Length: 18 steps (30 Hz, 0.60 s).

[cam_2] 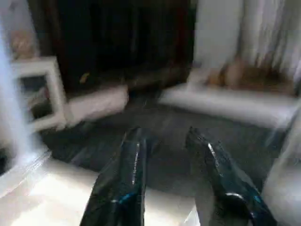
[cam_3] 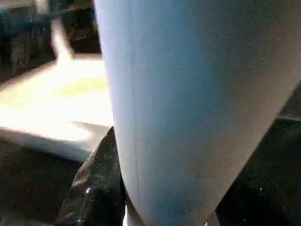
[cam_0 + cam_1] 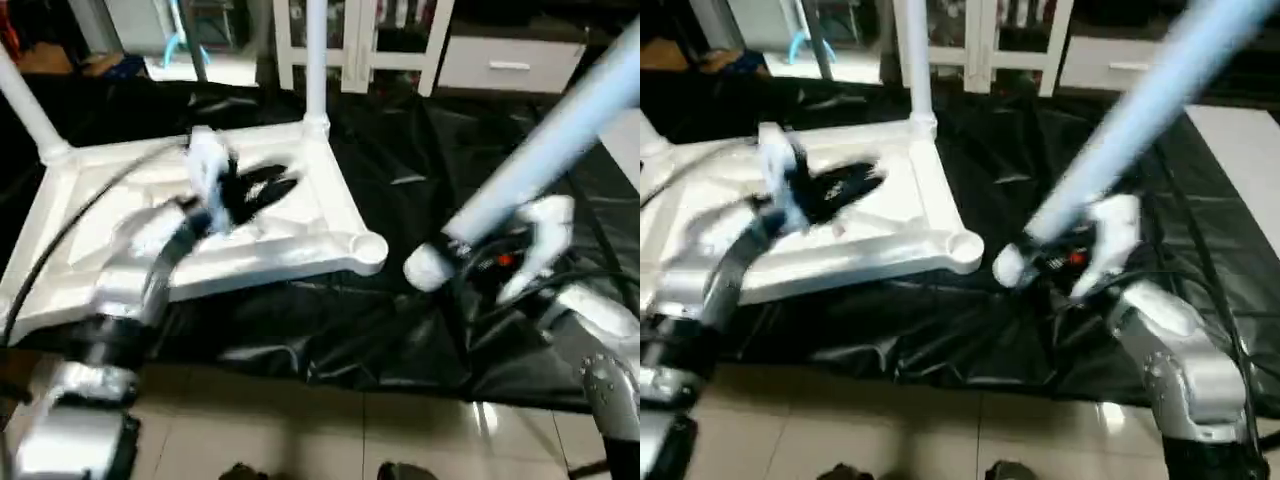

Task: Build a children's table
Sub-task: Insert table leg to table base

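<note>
The white table top (image 3: 300,243) lies upside down on a black sheet, ribbed underside up. Two white legs stand upright in its far corner sockets, one at the left (image 3: 25,100) and one at the right (image 3: 316,60). The near right socket (image 3: 368,248) is empty. My left gripper (image 3: 265,188) hovers over the underside; its black fingers (image 1: 124,183) stand apart with nothing between them. My right gripper (image 3: 500,262) is shut on a third leg (image 3: 560,140), held tilted, with its thick end (image 3: 425,268) just right of the empty socket. Up close that leg (image 2: 188,103) hides most of the right fingers.
The black sheet (image 3: 420,330) covers the floor under the table top, with pale tiles (image 3: 300,430) at the near edge. A white glass-door cabinet (image 3: 360,40) and a white drawer unit (image 3: 510,60) stand at the back. A black cable (image 3: 60,240) runs over my left forearm.
</note>
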Available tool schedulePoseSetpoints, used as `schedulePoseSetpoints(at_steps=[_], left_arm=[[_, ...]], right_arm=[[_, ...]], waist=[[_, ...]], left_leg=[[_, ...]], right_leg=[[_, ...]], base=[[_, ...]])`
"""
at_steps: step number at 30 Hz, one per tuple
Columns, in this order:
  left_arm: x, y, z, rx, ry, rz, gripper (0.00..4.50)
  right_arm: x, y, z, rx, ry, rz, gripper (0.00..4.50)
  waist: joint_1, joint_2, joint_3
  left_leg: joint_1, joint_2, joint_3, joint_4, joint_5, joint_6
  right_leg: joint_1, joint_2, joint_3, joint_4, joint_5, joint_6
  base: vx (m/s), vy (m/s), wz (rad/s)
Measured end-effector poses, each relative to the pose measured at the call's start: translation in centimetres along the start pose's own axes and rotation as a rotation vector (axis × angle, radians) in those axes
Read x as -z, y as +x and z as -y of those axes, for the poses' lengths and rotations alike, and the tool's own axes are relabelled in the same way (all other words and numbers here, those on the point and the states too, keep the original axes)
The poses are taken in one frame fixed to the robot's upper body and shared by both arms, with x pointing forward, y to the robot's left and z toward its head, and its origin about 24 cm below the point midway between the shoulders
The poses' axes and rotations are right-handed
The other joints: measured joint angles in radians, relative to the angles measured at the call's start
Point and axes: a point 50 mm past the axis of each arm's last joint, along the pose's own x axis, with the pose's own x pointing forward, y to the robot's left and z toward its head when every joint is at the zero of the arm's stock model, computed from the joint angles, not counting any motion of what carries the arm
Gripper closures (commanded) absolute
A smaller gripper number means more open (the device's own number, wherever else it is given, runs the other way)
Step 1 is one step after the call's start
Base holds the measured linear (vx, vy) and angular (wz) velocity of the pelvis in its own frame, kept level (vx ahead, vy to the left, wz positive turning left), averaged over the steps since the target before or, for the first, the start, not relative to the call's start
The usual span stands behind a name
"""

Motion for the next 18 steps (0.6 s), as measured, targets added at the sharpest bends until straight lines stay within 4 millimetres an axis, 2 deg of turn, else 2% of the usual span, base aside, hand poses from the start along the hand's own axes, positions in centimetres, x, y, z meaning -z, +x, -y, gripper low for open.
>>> schedulePoseSetpoints(at_steps=[3,5,8,12,14,18], left_arm=[[-0.8,3.4,4.4,0.149,-0.129,0.115,2.54],[-1.0,4.1,5.5,0.184,-0.174,0.127,2.45],[-1.0,4.4,5.8,0.191,-0.204,0.107,2.25],[-1.2,4.7,6.4,0.2,-0.264,0.101,1.88],[-1.7,4.6,6.6,0.208,-0.31,0.119,1.87],[-2.5,4.3,6.8,0.228,-0.363,0.137,1.46]], right_arm=[[-0.8,1.1,-1.0,-0.082,-0.058,-0.104,2.66],[-0.9,1.4,-1.5,-0.14,-0.08,-0.177,2.66],[-0.6,1.0,-1.5,-0.166,-0.072,-0.275,2.66],[-0.3,1.1,-2.2,-0.231,-0.058,-0.357,2.66],[-0.8,1.1,-2.5,-0.256,-0.057,-0.365,2.66],[-1.4,0.8,-2.6,-0.278,-0.079,-0.395,2.66]], waist=[[0.006,0.0,-0.001],[0.005,0.0,-0.002],[0.0,0.0,-0.002],[-0.002,0.001,-0.004],[-0.002,0.001,-0.004],[0.003,-0.001,-0.014]], left_leg=[[0.0,-0.001,0.0,0.001,0.0,0.0],[-0.001,0.0,0.0,0.001,0.0,0.0],[-0.003,0.0,-0.002,0.001,0.0,0.0],[-0.004,0.0,-0.003,0.002,0.0,0.0],[-0.005,0.0,-0.003,0.003,0.0,0.0],[-0.004,0.0,-0.003,0.005,0.0,0.0]], right_leg=[[0.001,0.0,0.001,0.0,0.0,0.0],[0.001,0.001,0.001,0.001,-0.001,0.002],[0.001,0.002,0.0,0.001,-0.003,0.018],[0.0,0.002,0.0,0.002,-0.002,0.02],[0.0,0.002,0.001,0.002,-0.002,0.02],[0.001,0.002,0.0,0.002,-0.002,0.02]], base=[[0.0,0.0,0.0],[0.0,0.0,0.0],[0.0,0.0,0.0],[0.0,0.0,0.0],[0.0,0.0,0.0],[0.0,0.0,0.0]])
